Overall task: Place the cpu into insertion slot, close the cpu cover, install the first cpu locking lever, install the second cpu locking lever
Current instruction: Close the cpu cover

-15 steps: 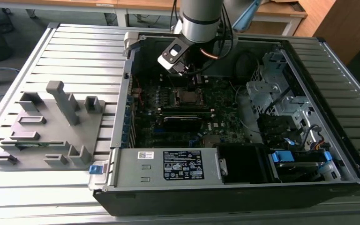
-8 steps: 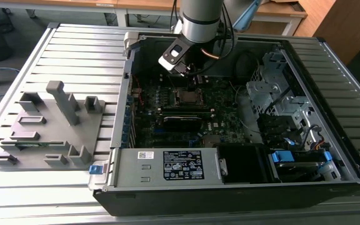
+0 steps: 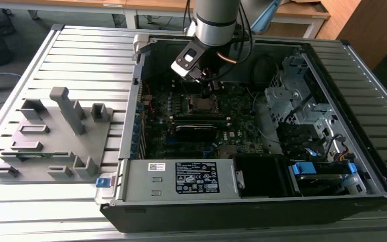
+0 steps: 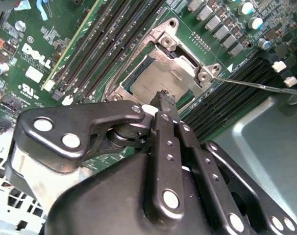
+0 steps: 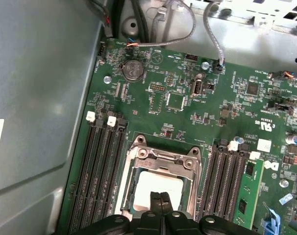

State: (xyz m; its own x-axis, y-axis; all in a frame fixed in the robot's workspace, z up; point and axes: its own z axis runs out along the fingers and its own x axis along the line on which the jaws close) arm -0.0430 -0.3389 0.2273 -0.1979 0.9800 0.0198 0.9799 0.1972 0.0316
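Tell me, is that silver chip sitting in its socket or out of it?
In. The cpu lies flat beneath the cpu cover, whose frame rests down around it in both wrist views.

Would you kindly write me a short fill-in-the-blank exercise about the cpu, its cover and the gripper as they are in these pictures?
1. The cpu cover lies ___ over the cpu.
2. The gripper just above the cpu has its fingers ___.
3. The motherboard around the socket is ___ in colour.
Missing words: closed; shut; green.
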